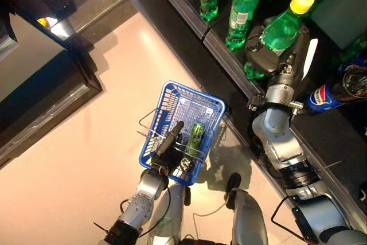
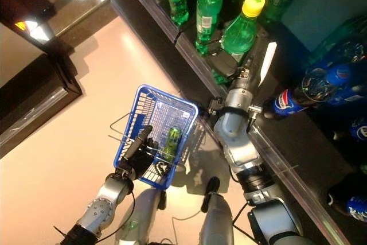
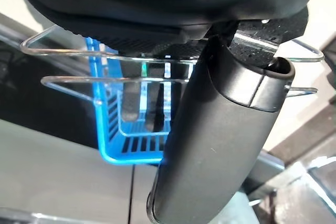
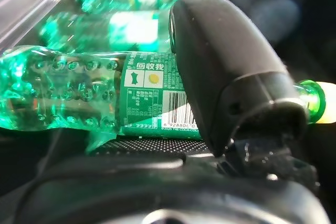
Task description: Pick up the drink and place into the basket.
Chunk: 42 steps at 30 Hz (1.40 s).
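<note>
The right arm is stretched forward and up to the shelf (image 1: pixel 189 21), elbow bent, wrist level with the shelf edge. The right hand (image 1: pixel 265 55) is wrapped round a green bottle (image 1: pixel 282 27) with a yellow cap; in the right wrist view the thumb (image 4: pixel 220 61) is laid across the label and the bottle (image 4: pixel 79 100) is pressed against the palm (clamped, not just touched). The bottle is seen at the front of the shelf, tilted, beside other green bottles (image 1: pixel 242 7). Blue-labelled bottles (image 1: pixel 327 96) are standing further right on the shelf.

The left arm is held low, forearm pointing forward. The left hand (image 1: pixel 169 144) is placed at the near rim of the blue basket (image 1: pixel 209 104), and in the left wrist view its fingers are curled over the wire handles (image 3: pixel 105 66), with the thumb (image 3: pixel 220 145) sticking out across the basket (image 3: pixel 113 150). The basket is held above the pale floor (image 1: pixel 86 159), just beside the shelf front. A green can (image 1: pixel 196 136) is lying inside it (near the hand).
</note>
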{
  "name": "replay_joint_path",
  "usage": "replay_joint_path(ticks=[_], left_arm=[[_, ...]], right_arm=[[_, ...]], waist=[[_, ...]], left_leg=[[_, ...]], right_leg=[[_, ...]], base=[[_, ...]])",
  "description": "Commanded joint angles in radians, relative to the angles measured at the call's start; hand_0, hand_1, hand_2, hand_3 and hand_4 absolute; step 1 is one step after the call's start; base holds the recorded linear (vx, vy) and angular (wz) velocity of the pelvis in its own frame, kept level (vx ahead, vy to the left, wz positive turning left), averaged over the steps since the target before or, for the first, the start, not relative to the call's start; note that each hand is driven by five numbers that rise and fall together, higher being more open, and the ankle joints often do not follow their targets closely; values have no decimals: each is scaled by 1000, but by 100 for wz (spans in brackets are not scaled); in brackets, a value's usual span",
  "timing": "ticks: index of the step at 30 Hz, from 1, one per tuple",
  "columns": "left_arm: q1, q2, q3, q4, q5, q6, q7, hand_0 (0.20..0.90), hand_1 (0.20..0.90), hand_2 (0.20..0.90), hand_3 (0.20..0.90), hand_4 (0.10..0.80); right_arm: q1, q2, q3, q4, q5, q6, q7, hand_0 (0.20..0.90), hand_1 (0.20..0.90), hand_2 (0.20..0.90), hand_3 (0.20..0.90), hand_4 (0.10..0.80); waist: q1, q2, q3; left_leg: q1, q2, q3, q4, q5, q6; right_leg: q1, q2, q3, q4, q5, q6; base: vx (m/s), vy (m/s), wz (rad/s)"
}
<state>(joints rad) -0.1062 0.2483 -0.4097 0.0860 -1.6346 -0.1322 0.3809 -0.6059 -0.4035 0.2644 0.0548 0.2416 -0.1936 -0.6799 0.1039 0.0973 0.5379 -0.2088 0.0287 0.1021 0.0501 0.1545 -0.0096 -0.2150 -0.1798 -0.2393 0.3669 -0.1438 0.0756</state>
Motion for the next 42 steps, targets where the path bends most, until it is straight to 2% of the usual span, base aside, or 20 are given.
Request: replay_joint_path(ticks=[1, 9, 15, 24, 35, 42], left_arm=[[-18, 10, 94, -415, 33, -6, -139, 300, 300, 300, 200, 100], [5, 6, 95, -443, 39, 8, -92, 300, 300, 300, 200, 100], [0, -2, 66, -445, 36, 19, -81, 300, 300, 300, 200, 100], [-66, -36, -14, -429, 49, -18, -112, 300, 300, 300, 200, 100], [-163, -87, -79, -365, 50, -35, -204, 300, 300, 300, 200, 100], [-191, -117, -103, -310, 60, -37, -239, 300, 300, 300, 200, 100]], right_arm=[[-156, -36, 24, -304, -5, -140, 96, 300, 300, 300, 200, 100], [-83, -5, 78, -407, 38, -125, 157, 300, 300, 300, 200, 100], [-63, 42, 153, -386, 90, -91, 169, 300, 300, 300, 200, 100], [-55, 156, 272, -188, 153, -107, 207, 300, 300, 300, 200, 100], [-108, 235, 300, 89, 125, -166, 220, 300, 300, 300, 200, 100], [-145, 247, 305, 198, 134, -171, 229, 300, 300, 300, 200, 100]], waist=[[-24, -30, -85], [-24, -46, -138], [-20, -44, -151], [-17, -25, -115], [-17, -3, -22], [-16, 4, -18]], left_leg=[[57, -45, -13, 83, -193, -14], [114, -39, -2, 59, -199, -16], [124, -38, -4, 61, -199, -17], [99, -45, -11, 75, -191, -15], [-13, -68, -28, 150, -186, -4], [-62, -76, -27, 175, -186, 1]], right_leg=[[108, 8, 48, -269, 144, 25], [166, 13, 47, -295, 140, 31], [180, 12, 48, -296, 140, 33], [159, -1, 40, -287, 147, 32], [53, -30, 32, -223, 166, 30], [-1, -43, 29, -199, 173, 30]], base=[[51, -4, -1], [51, -6, 0], [6, 0, 0], [-43, 25, 0], [-74, 39, 3], [-6, 22, 3]])
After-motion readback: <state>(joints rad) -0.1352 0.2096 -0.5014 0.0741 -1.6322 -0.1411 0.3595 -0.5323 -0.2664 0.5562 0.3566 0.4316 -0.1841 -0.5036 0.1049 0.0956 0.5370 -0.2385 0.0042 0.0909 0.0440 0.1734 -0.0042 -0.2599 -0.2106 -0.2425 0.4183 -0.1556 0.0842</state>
